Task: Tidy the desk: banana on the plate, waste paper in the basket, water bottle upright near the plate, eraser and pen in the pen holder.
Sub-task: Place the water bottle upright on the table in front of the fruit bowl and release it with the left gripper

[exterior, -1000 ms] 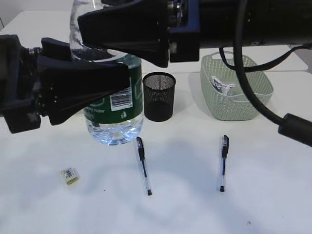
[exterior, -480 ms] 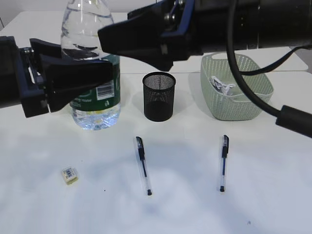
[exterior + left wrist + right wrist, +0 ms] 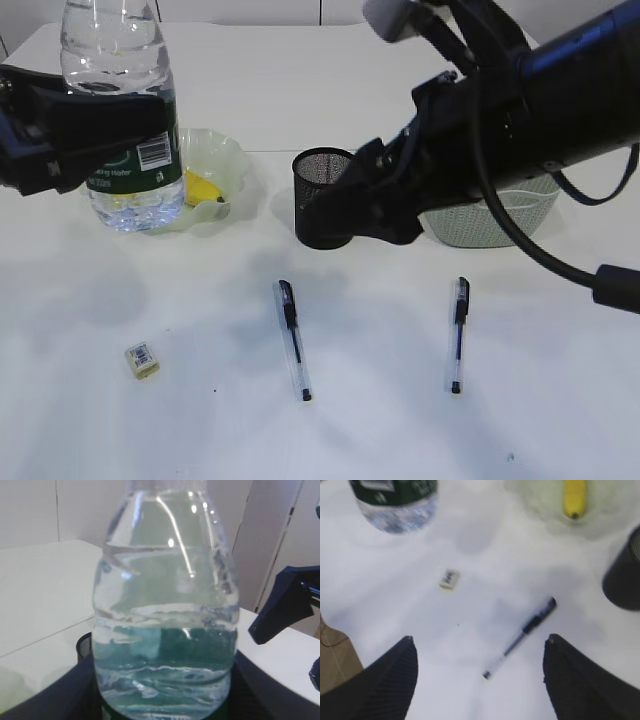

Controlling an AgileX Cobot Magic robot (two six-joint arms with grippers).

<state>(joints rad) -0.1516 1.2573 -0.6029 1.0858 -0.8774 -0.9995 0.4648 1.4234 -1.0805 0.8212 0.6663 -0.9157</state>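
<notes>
From the exterior view, the left gripper (image 3: 95, 150) clamped the clear plastic water bottle with its dark green label (image 3: 120, 120) upright, neck up, at the left of the plain white desk (image 3: 400, 420), partly screening the pale green ruffled plate (image 3: 222, 160) and the yellow banana (image 3: 203, 190) lying in it. The right arm crossed in front of the sage green perforated basket (image 3: 500, 215) and partly hid the black wire-mesh pen holder (image 3: 322, 195). Nearer lay a tiny yellowish eraser (image 3: 142, 361) and two clear-barrelled pens (image 3: 293, 339), both roughly front to back. The left wrist view was nearly filled by the bottle (image 3: 165, 610), water rippling inside, the holder's rim peeping behind. The right wrist view showed the right gripper (image 3: 479, 677) spread wide and empty above one pen (image 3: 520, 637) lying slantwise, with the eraser (image 3: 449, 579), the bottle's base and the banana (image 3: 574, 497), dark tip toward the camera.
</notes>
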